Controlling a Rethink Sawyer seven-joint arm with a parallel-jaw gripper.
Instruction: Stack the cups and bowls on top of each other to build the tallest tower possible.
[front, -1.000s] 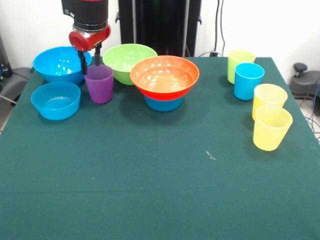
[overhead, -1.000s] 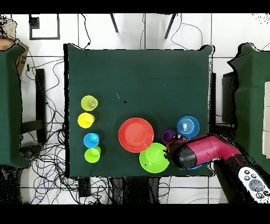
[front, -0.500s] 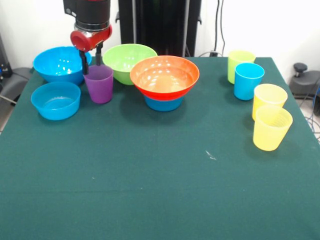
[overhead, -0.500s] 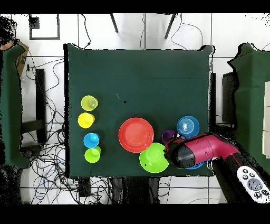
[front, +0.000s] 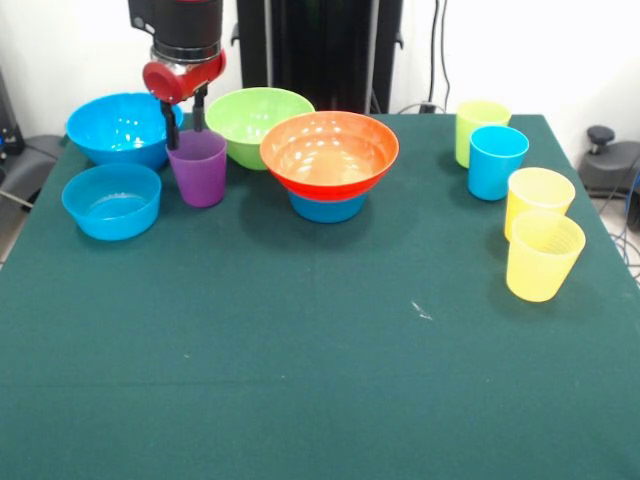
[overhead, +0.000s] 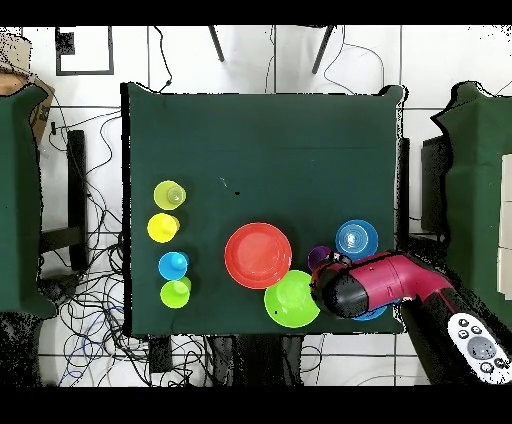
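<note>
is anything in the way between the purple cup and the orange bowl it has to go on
Nothing visible blocks it. The purple cup stands beside the orange bowl, with only bare table between; the green bowl sits behind that gap.

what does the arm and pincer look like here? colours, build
One arm: glossy red shell seen from overhead, tapering to a rounded black end. From the front, a black cylindrical wrist with grey rings, then a red rounded block. The pincer has two thin, dark, straight fingers. No markings or loose cables visible on it.

Red arm (front: 183, 22) with a black end, red wrist collar, dark, seemingly slim pincer (front: 183, 122).
</note>
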